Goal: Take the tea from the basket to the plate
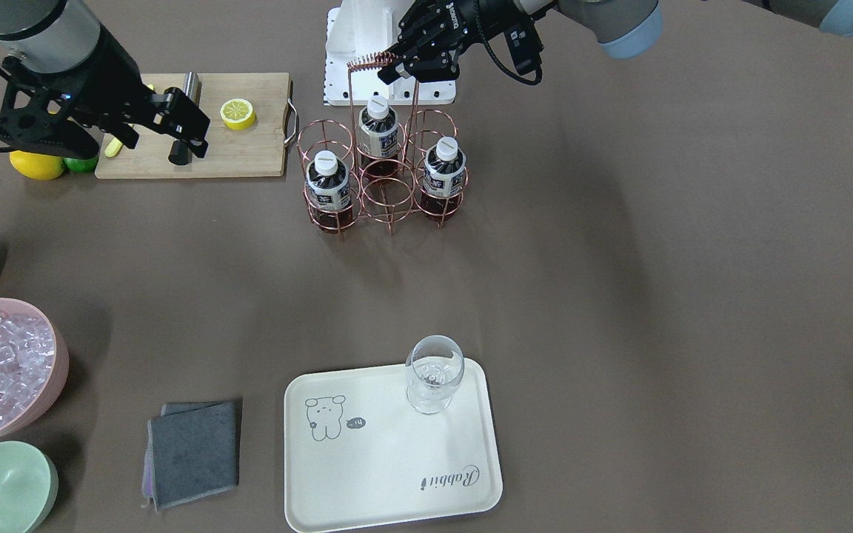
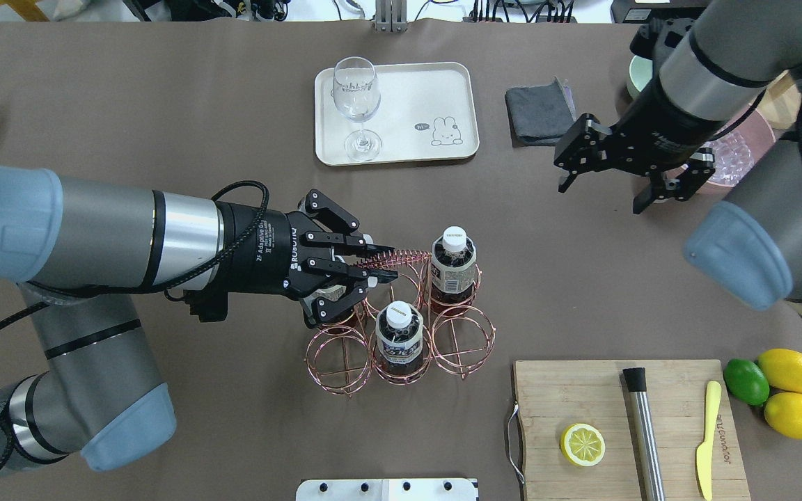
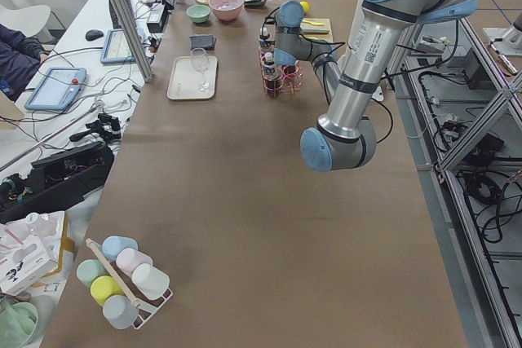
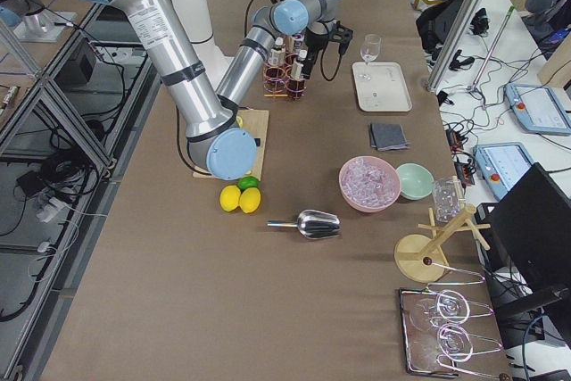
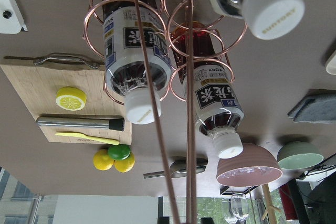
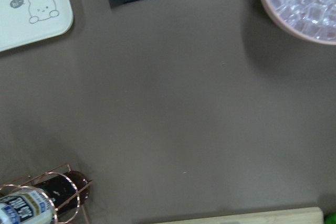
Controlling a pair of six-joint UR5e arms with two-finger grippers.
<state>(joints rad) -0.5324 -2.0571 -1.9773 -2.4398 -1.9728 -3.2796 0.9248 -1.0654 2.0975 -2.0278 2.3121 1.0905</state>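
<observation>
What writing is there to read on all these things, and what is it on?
"Rabbit": cream tray.
"SUNTORY": tea bottle cap.
"ROBOTIQ", "2F Adaptive": left gripper.
"烏龍茶": bottle labels.
Cutting board print: too blurred to read.

Overhead, the left gripper (image 2: 390,263) covered most of one bottle (image 1: 445,174). The right wrist view cut off the basket (image 6: 47,172) and the ice bowl (image 6: 270,11) at its edges.
</observation>
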